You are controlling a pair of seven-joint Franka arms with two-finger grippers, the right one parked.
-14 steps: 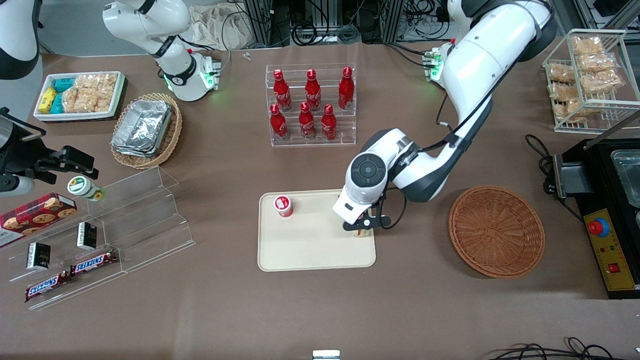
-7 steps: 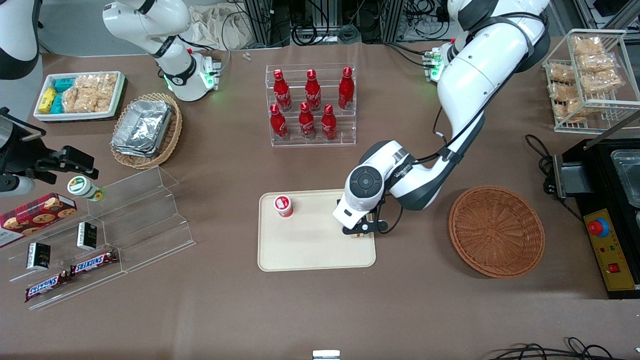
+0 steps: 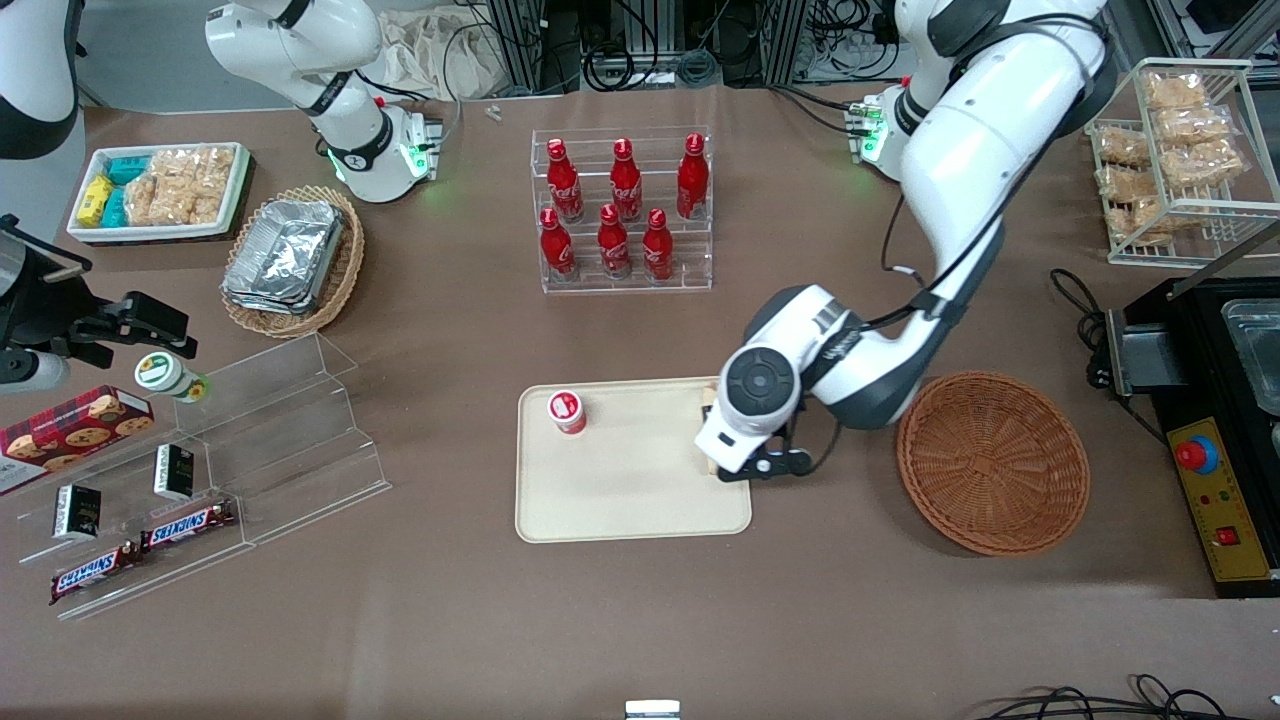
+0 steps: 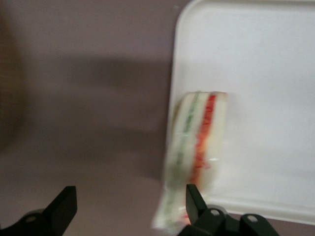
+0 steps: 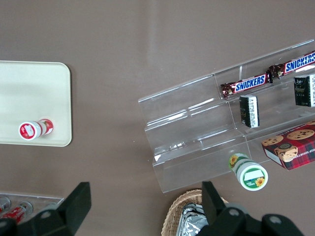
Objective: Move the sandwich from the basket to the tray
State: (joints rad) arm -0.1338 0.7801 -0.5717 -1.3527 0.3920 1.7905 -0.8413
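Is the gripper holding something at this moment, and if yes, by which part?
Nothing is held. The gripper is open above the tray's edge, and the sandwich lies on the tray, free of the fingers.

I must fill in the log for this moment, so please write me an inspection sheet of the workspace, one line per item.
Surface: brown table.
Job's things: sandwich lies on the tray at its edge toward the working arm; basket holds nothing.
Clutter: red-capped cup on the tray; red bottles in a clear rack.
Grippers: gripper open, released, above the tray's edge beside the sandwich.
Cables: black cable on the table near the black machine.
Surroundings: other robot arms at the back and left of the table.
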